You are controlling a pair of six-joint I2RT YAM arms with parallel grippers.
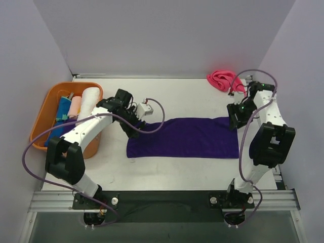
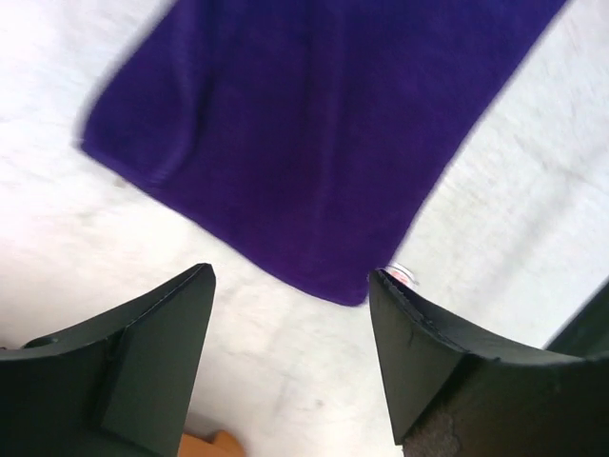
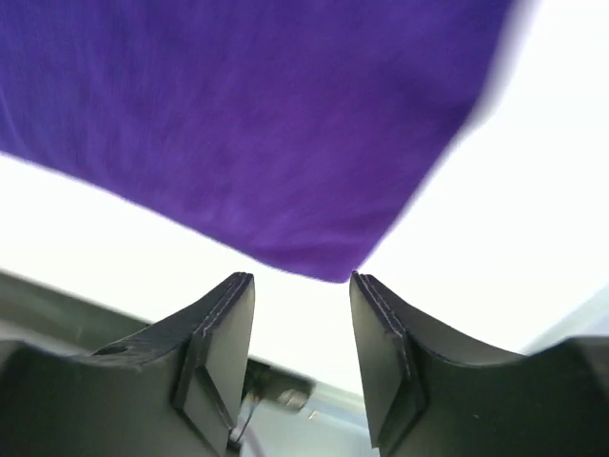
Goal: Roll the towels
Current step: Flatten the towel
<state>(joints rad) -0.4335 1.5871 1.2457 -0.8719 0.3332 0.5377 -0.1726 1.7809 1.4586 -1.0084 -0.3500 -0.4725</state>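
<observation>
A dark purple towel [image 1: 185, 137] lies flat across the table's middle. My left gripper [image 1: 132, 127] hovers at its far left corner, jaws wide apart and empty; the left wrist view has the towel [image 2: 314, 124] just beyond the gripper [image 2: 292, 276]. At the towel's far right corner, my right gripper [image 1: 236, 119] stands open with nothing between its fingers; the purple cloth [image 3: 247, 124] ends just past the gripper [image 3: 302, 278]. A crumpled hot pink towel [image 1: 223, 80] lies at the back right. Rolled white [image 1: 89, 101], pale pink [image 1: 75, 106] and blue towels [image 1: 63, 110] rest in the basket.
An orange plastic basket [image 1: 46, 108] stands at the table's left side, next to my left arm. Grey walls close in the table at the back and both sides. A metal rail [image 1: 162, 200] runs along the near edge.
</observation>
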